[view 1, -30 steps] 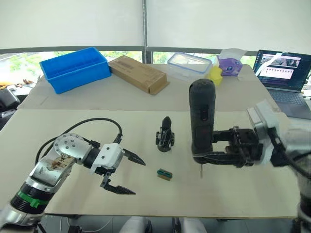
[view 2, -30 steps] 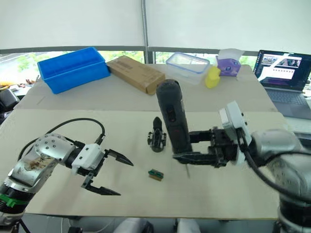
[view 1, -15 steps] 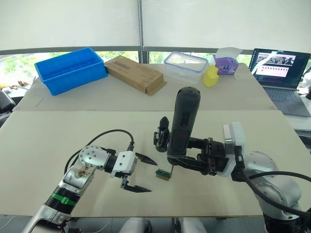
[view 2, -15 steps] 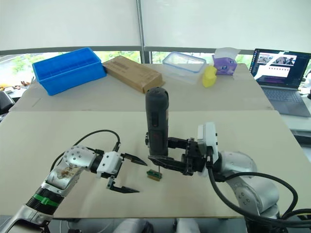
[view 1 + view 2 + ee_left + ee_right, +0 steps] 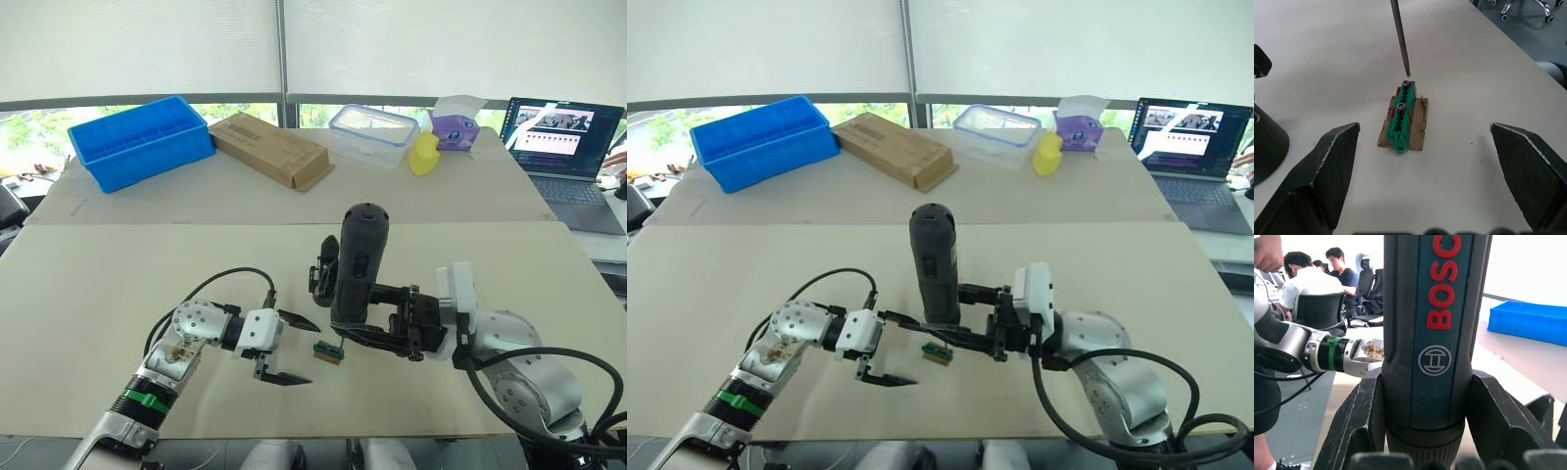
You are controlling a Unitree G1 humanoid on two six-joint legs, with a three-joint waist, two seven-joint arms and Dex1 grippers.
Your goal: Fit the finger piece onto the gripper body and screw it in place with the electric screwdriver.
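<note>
My right gripper (image 5: pixel 355 331) is shut on the electric screwdriver (image 5: pixel 359 262), holding it upright above the table. Its thin bit (image 5: pixel 1399 36) ends just above a screw in the small green-and-brown block (image 5: pixel 1403 117). My left gripper (image 5: pixel 312 352) is open, its two black fingers (image 5: pixel 1320 171) standing on either side of that block without touching it. The gripper body (image 5: pixel 324 277) stands just behind the screwdriver, one pointed finger up, partly hidden by it. The finger piece is out of view.
At the far side of the table are a blue bin (image 5: pixel 142 140), a cardboard box (image 5: pixel 274 149), a clear plastic container (image 5: pixel 377 123), a yellow object (image 5: pixel 424 155), a purple tissue box (image 5: pixel 454 127) and a laptop (image 5: pixel 563 137). People (image 5: pixel 1308 284) sit beyond the table.
My right gripper has carried the screwdriver left and down, bringing the bit over the green block. My left gripper has moved right and down so that its fingers flank the block.
</note>
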